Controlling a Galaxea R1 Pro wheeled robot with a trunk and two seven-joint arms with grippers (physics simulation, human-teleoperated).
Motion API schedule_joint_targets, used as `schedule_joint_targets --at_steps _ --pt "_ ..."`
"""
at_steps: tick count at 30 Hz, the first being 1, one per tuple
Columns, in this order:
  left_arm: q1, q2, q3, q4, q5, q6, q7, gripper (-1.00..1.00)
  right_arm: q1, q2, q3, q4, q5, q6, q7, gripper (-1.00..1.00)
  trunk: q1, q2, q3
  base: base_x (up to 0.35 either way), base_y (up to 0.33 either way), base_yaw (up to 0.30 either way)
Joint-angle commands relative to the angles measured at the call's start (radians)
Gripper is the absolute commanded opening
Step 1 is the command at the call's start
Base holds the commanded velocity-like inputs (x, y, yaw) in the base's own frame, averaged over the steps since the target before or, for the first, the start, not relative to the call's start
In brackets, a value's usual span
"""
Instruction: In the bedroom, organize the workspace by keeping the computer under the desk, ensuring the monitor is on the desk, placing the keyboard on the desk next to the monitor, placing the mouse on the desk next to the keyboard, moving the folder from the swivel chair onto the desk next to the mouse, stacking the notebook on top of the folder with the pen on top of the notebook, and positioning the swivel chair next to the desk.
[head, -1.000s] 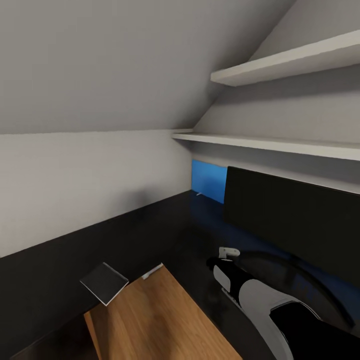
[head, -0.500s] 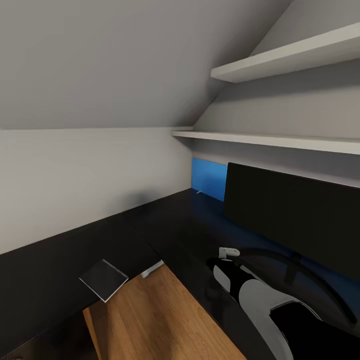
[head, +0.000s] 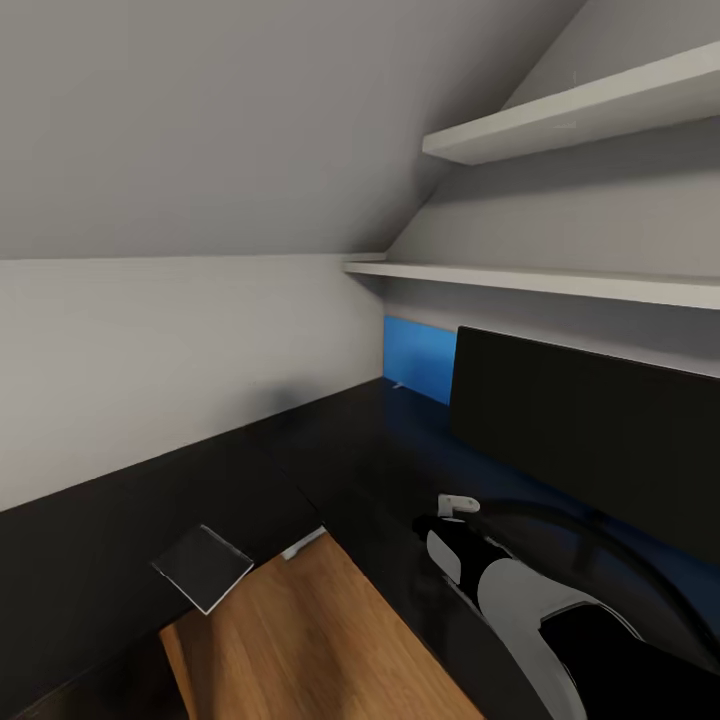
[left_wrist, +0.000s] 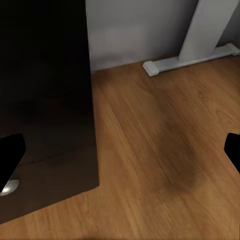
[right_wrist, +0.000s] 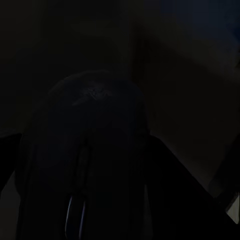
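- The right wrist view is looking along its fingers at a dark rounded body with a scroll wheel, the mouse (right_wrist: 87, 155), lying very close between them; it is too dark to tell whether the fingers are gripping it or only framing it.
- The right arm (head: 520, 590) is reaching forward over the desk (head: 300, 450), its end lying near the foot of the monitor (head: 590, 430); the gripper itself is not resolving clearly in the head view.
- The left gripper (left_wrist: 120, 152) is hanging with its dark fingertips (left_wrist: 10, 155) spread to the two edges of its wrist view, nothing between them, pointing down at the wood floor (left_wrist: 160, 150) beside the black drawer unit (left_wrist: 45, 100) and the white desk leg (left_wrist: 205, 30).
- The monitor is standing on the desk under the lower shelf (head: 540, 285), and a bright blue panel, probably the folder (head: 418, 358), is showing behind its left edge against the wall.
- A small grey sheet (head: 203, 566) is jutting past the desk's near edge, over the floor.
- Judging by this, the step in hand is the mouse: either picking it up or setting it in place.
- The next move is calling for a sure hold on the mouse, then a short carry clear of the monitor's stand, ending beside wherever the keyboard is lying.
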Motion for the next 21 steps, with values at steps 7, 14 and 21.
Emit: schedule_joint_targets --at_steps 7,14,21 --pt "0.0 -0.001 0.0 -0.001 0.011 -0.001 -0.001 1.0 0.0 -0.002 0.006 -0.002 -0.011 0.007 -0.011 -1.0 0.0 -0.001 -0.001 0.047 0.0 0.0" --pt "0.0 -0.002 0.0 -0.002 0.011 0.0 -0.001 1.0 0.0 -0.009 0.004 -0.003 -0.012 0.009 -0.034 -1.0 0.0 -0.001 -0.001 0.001 0.0 0.0" --pt "0.0 -0.002 0.0 -0.003 0.011 0.0 -0.001 1.0 0.0 -0.008 0.004 -0.004 -0.012 0.008 -0.035 -1.0 0.027 -0.05 -0.023 0.0 0.0 0.0"
